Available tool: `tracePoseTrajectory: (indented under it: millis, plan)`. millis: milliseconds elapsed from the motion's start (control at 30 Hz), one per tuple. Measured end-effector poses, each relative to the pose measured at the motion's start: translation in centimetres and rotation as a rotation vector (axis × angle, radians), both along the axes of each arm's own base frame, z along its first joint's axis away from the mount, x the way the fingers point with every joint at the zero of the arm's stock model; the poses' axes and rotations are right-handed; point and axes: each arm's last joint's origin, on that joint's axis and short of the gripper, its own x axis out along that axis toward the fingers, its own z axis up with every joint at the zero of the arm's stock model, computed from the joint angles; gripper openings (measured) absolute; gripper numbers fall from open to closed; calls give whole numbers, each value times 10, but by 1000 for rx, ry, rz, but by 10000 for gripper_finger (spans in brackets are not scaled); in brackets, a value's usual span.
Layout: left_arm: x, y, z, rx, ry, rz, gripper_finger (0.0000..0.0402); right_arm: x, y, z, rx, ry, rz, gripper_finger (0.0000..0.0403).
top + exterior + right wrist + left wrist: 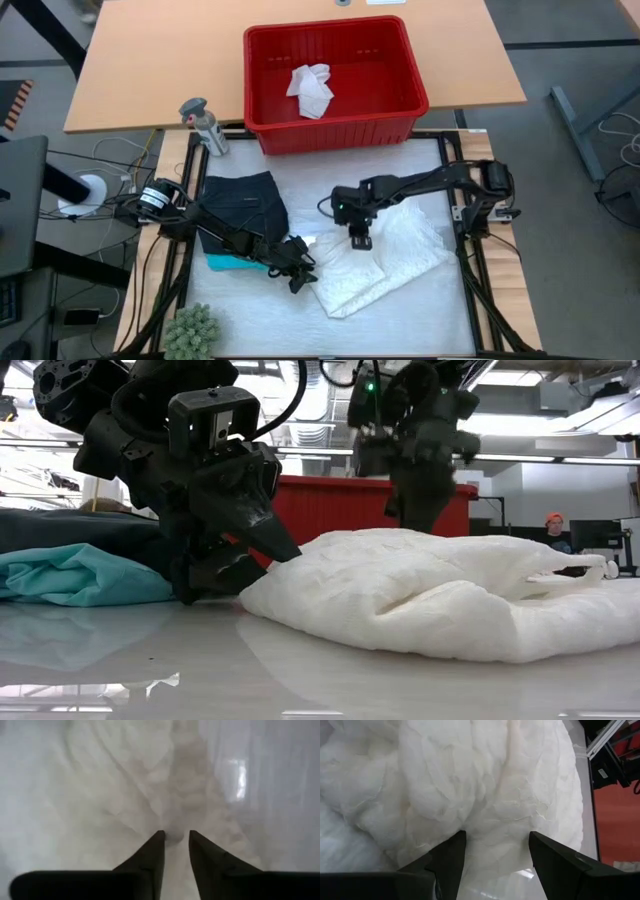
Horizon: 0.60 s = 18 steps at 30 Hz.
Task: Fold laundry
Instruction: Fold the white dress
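White tabletop (250, 310): left hand (300, 272) spread at cream garment (385, 262) edge; right hand (358, 238) slightly parted above it.

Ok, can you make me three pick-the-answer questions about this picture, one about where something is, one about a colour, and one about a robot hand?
1. Where is the small white cloth?
A. in the basket
B. on the floor
C. under the plant

2. What colour cloth peeks out under the black garment?
A. yellow
B. teal
C. pink

3. How is the left gripper?
A. open at the edge of the big white garment
B. holding the bottle
C. shut tight on nothing

Answers: 1 A, it lies inside the red walls. 2 B, a teal edge shows. 3 A, its fingers stand apart with white cloth between them.
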Motion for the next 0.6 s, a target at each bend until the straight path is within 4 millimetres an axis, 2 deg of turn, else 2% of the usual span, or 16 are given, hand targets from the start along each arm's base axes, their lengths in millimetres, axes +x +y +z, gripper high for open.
tracePoseTrajectory:
  millis: [167, 300, 467, 600]
  plan:
    - [1, 2, 0, -3, -1, 3, 212, -16, -3, 36, 34, -94, 0, 134]
    - [2, 5, 0, -24, 0, -10, 212, -17, 17, 56, 54, -214, 51, 134]
    - [6, 8, 6, -85, -47, -56, 212, 4, 48, 46, -66, -328, 75, 129]
    - [6, 11, 12, -126, -69, -104, 212, 17, 51, 30, -105, -328, 34, 125]
